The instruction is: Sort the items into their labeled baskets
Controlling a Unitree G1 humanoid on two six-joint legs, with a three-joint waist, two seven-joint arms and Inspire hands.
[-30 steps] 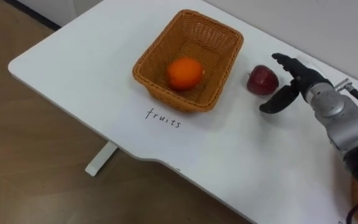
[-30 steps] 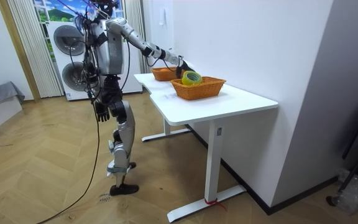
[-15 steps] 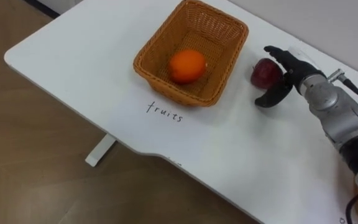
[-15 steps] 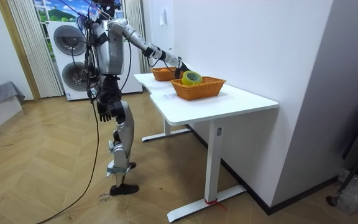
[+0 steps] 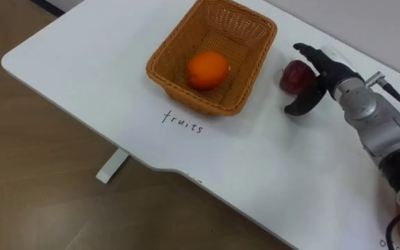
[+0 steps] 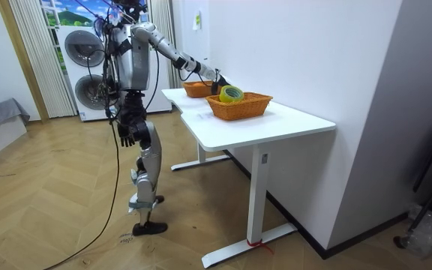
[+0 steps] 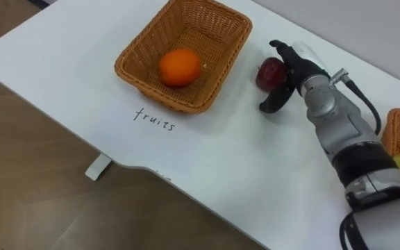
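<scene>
A red apple point(image 5: 294, 75) lies on the white table point(image 5: 82, 83), just right of the wicker fruit basket point(image 5: 186, 98). An orange point(image 5: 207, 70) sits inside that basket. My right hand point(image 5: 327, 75) is at the apple's right side, open, with its fingers reaching over the top of the fruit and the thumb spread below it. In the room view my left hand point(image 6: 127, 135) hangs relaxed at my side. A second wicker basket point(image 6: 240, 109) holds a yellow-green tape roll point(image 6: 231, 94).
The word "fruits" point(image 5: 182, 123) is handwritten on the table in front of the fruit basket. The second basket's rim point(image 7: 396, 128) shows at the right edge. I stand at the table's long front side, with a wall behind the table and washing machines point(image 6: 88, 75) behind me.
My right hand has moved left and closed in on the apple, its fingers now over the top of it. The apple and the orange have stayed put.
</scene>
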